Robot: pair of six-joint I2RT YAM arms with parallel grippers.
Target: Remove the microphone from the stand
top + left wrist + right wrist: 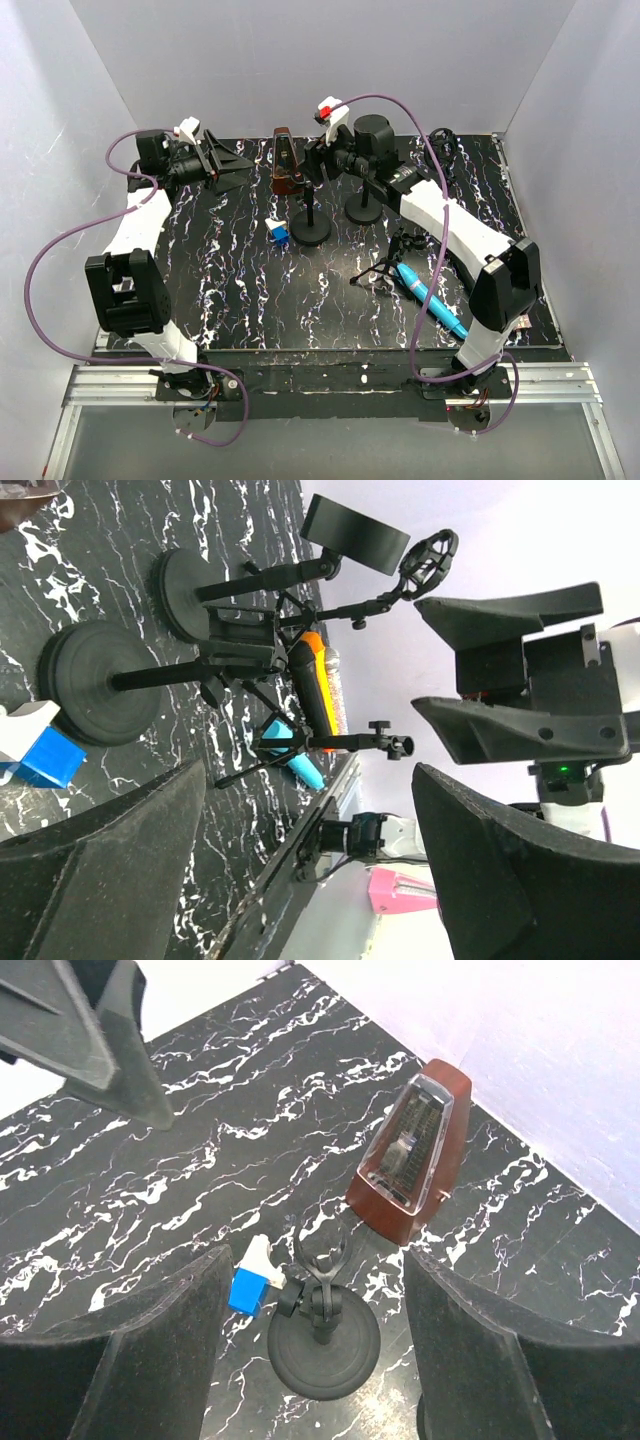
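Found the blue microphone (428, 295) lying flat on the right half of the counter (230, 290), just beside a small tripod (385, 262), not in the clip stand (322, 1335). Looks light, stiff, smooth plastic, likely to roll; better grabbed mid-barrel, off the head. Seeing left claw (232, 163) and right claw (315, 162) both wide, holding nothing. Can't read any brand or lettering.

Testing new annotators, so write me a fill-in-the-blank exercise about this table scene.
1. The stand below the right claw has an ___ clip.
2. The microphone lying flat on the table is ___.
3. The left claw and right claw are both ___.
4. The brown wooden item beside the stand is a ___.
Missing words: empty; blue; open; metronome.
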